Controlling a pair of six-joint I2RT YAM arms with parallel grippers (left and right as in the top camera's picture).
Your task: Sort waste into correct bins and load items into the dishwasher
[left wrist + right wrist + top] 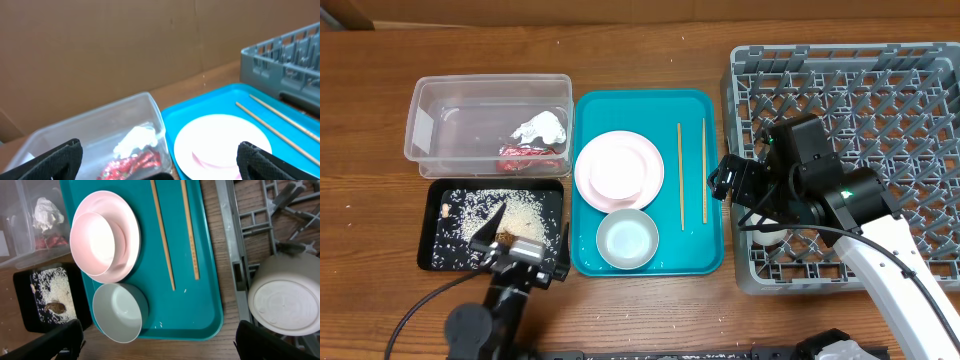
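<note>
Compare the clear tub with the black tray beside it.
The clear tub is see-through and deep-walled; the black tray is opaque and shallow. The tub holds a crumpled napkin and red wrapper; the tray holds loose rice. Both are rectangular, similar in footprint, left of the teal tray.

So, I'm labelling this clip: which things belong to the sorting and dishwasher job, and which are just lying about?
Job: napkin, red wrapper, rice, clear tub, black tray, plate, bowl, chopsticks, cup, dish rack.
Lying about: teal tray, wooden table.
</note>
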